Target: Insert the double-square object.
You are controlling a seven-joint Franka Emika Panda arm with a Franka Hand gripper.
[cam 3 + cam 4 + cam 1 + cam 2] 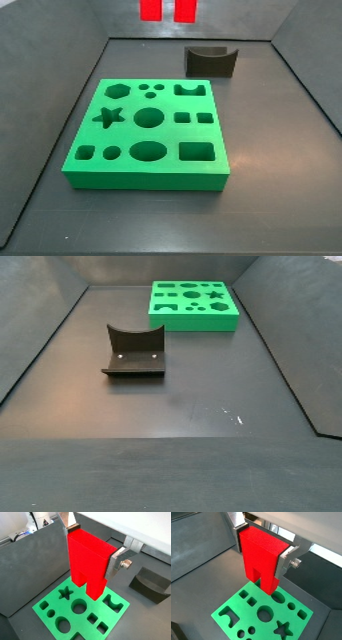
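Observation:
My gripper (91, 547) is shut on the double-square object (87, 562), a bright red block held upright with its two legs pointing down. Both wrist views show the silver fingers (286, 561) clamping its solid upper body from opposite sides. It hangs well above the green board (72, 615) with shaped holes. In a side view only the red legs (167, 9) show at the upper edge, high over the board (147, 135). The board's two small square holes (194, 118) lie side by side. The gripper (262, 551) is out of view in the side view showing the board far back (194, 324).
The fixture (211, 60), a dark bracket on a base plate, stands on the dark floor beyond the board. It also shows in a side view (134, 351) and in a wrist view (152, 584). Grey sloping walls enclose the floor.

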